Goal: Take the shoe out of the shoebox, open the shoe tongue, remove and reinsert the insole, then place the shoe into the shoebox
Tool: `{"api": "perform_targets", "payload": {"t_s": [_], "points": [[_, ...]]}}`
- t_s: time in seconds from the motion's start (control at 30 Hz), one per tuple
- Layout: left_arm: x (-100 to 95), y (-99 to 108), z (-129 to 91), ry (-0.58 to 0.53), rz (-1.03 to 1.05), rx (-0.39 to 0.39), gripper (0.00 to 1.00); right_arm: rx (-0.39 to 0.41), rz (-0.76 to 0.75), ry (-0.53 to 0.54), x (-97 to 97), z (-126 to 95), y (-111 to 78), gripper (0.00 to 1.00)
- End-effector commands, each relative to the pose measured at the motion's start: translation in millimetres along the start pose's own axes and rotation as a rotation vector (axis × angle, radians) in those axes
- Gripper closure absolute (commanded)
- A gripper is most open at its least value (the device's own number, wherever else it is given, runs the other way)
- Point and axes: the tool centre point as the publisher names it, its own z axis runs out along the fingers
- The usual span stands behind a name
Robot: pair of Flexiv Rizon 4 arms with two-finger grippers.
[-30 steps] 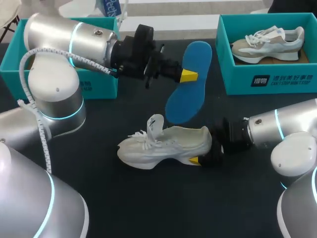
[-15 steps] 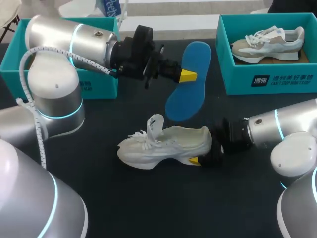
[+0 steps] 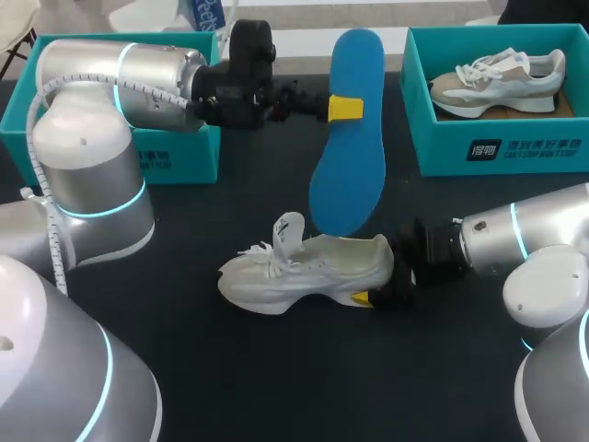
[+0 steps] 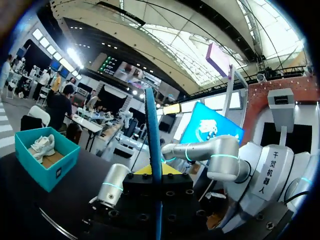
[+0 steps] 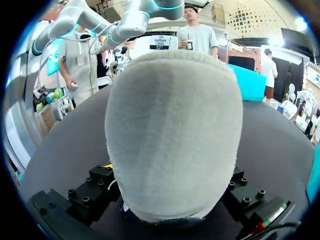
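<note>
A teal shoebox (image 3: 175, 161) sits behind the left arm. The left tool (image 3: 345, 108) is pinching the blue insole (image 3: 345, 175) flat between its 2 yellow tips, gripping it nearer the narrow end, so the broad end hangs below the tool. In the left wrist view the insole (image 4: 152, 125) shows edge-on, straight out from that tool (image 4: 156, 172).

Just under the hanging end lies the white shoe (image 3: 308, 272) on the worktop (image 3: 276, 387), its tongue (image 3: 288, 230) standing up. The right tool (image 3: 368, 296) appears clamped on the heel; 1 yellow tip shows and the other is hidden. The heel (image 5: 172, 135) fills the right wrist view.

The step looks like reinsertion. To do it well:
1. Tilt the broad end toward the toe.
2. Thread it under the raised tongue, not onto the collar.
3. Slide it forward while the right tool braces the heel.
4. Let go only once it lies flat.

Beyond the right tool, a second shoebox (image 3: 497, 152) holds another shoe (image 3: 502, 78).
</note>
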Motion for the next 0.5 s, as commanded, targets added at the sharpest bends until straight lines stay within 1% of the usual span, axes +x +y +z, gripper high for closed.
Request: {"api": "perform_targets", "payload": {"t_s": [0.03, 0.1, 0.13, 0.2, 0.27, 0.37, 0.4, 0.5], "points": [[11.7, -5.5, -6.3, 0.014, -0.196, -0.035, 1.0, 0.003, 0.0, -0.001, 0.6, 10.1, -3.1, 1.0], [17.6, -7.5, -6.6, 0.03, -0.255, -0.027, 1.0, 0.003, 0.0, -0.001, 0.6, 10.1, -3.1, 1.0], [21.2, -8.2, -6.5, 0.036, -0.293, -0.038, 1.0, 0.003, 0.0, -0.001, 0.6, 10.1, -3.1, 1.0], [28.9, -11.3, -6.3, 0.054, -0.373, -0.014, 1.0, 0.003, 0.0, -0.001, 0.6, 10.1, -3.1, 1.0], [33.6, -13.9, -7.3, 0.066, -0.422, -0.006, 1.0, 0.003, 0.0, -0.001, 0.6, 10.1, -3.1, 1.0], [39.1, -17.8, -8.1, 0.115, -0.515, 0.058, 1.0, 0.003, 0.0, -0.001, 0.6, 10.1, -3.1, 1.0], [40.5, -19.5, -6.5, 0.167, -0.544, 0.103, 1.0, 0.003, 0.0, -0.001, 0.6, 10.1, -3.1, 1.0], [40.5, -19.5, -6.5, 0.167, -0.544, 0.103, 1.0, 0.003, 0.0, -0.001, 0.6, 10.1, -3.1, 1.0]]}}
